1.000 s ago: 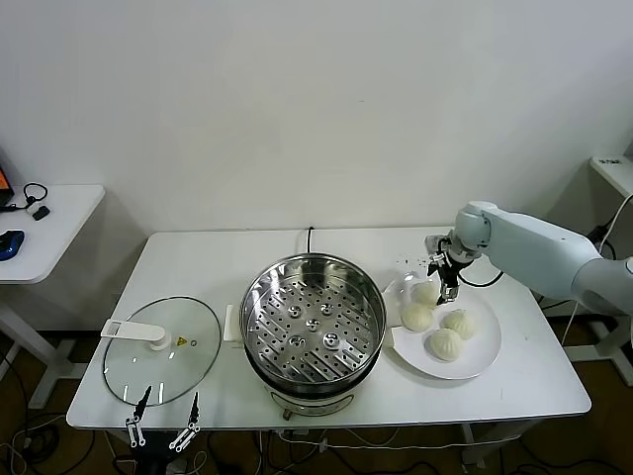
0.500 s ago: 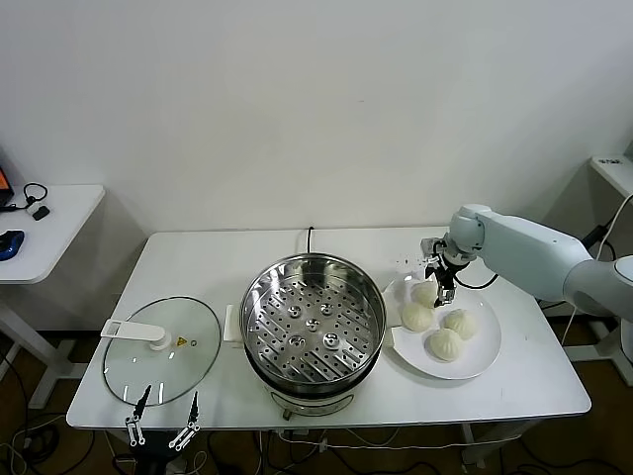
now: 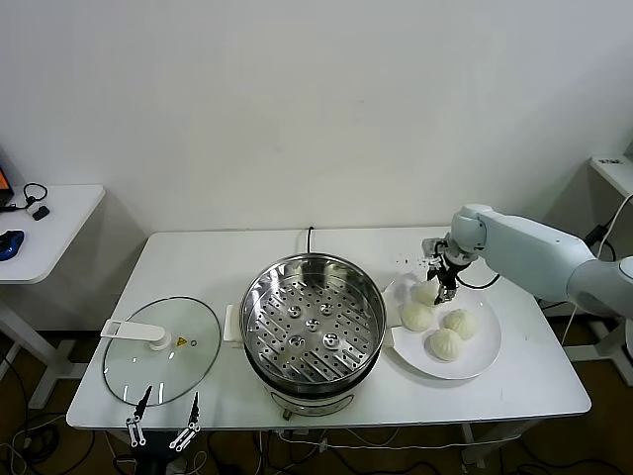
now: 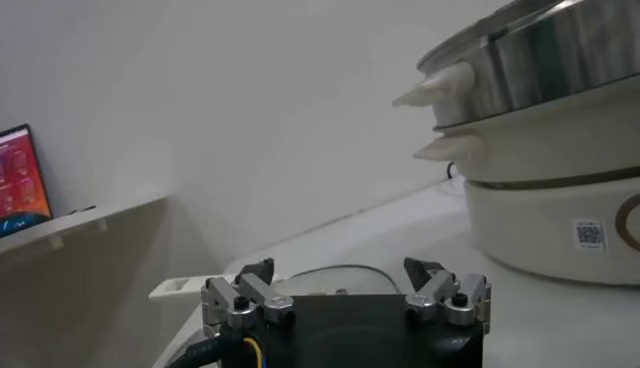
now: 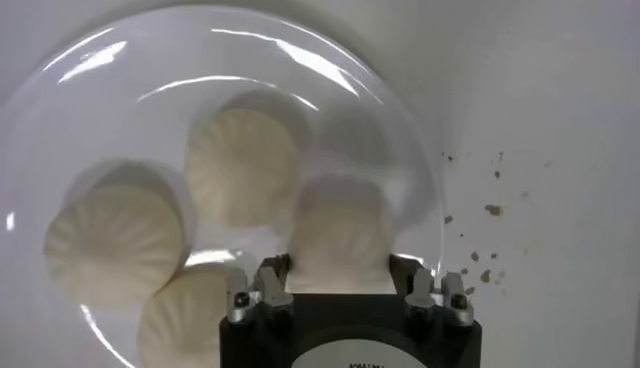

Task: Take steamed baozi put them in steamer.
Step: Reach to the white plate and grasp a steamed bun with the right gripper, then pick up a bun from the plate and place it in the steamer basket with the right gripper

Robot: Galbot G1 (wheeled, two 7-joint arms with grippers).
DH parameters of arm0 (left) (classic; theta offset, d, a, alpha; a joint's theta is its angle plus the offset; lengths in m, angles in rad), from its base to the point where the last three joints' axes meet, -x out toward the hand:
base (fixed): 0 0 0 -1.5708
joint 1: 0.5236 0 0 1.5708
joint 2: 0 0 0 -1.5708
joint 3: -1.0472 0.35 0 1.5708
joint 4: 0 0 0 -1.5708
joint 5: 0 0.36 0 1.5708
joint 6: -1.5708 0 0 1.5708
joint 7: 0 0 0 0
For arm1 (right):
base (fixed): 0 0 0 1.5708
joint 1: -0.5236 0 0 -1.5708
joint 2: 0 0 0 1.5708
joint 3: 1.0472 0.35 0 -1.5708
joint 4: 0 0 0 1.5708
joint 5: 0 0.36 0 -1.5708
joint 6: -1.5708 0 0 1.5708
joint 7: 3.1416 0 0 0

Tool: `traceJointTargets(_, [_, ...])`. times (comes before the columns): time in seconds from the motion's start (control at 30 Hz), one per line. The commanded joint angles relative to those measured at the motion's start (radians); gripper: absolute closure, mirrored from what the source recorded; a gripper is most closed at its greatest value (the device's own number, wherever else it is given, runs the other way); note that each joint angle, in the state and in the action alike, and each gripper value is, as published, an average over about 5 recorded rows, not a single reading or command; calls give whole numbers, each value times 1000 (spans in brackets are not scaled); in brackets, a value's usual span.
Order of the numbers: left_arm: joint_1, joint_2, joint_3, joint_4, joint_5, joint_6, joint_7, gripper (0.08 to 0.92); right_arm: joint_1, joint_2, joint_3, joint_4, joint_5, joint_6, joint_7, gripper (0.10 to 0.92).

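Pleats up, four round cream-white steamed baozi (image 3: 444, 343) sit on our flat white plate (image 3: 482, 361); our right pincer (image 3: 442, 288) straddles the rear bun (image 5: 338, 232), parted. Left pincer (image 4: 343, 287) idles wide, low beside the shiny steel steamer (image 3: 314, 322).

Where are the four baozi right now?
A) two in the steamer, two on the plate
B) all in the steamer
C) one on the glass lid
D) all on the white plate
D: all four baozi sit on the white plate, the right gripper straddling the rearmost one; the steamer tray is bare.
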Motion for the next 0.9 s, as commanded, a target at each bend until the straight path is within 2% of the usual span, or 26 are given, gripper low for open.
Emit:
traceJointTargets(0.03, [3,-49,2,-6,1,-2,-1,177,134,-52,-97,142,42,7,-4,355])
traceJointTargets(0.3, [5,-49,6,-10,6,-5,-3,177,385,-88,-251,375,112,62,-6,359])
traceJointTargets(0.5, [6,-49,11,-13,14,-4,-6,177,576,-46,-368,540,107,187,-9,363])
traceJointTargets(0.67, [7,-49,15,-16,16,-4,-7,177,707,39,-411,609,60,320,-4,364])
traceJointTargets(0.9, [4,-49,18,-15,23,-4,-8,177,789,153,-375,669,89,438,-3,364])
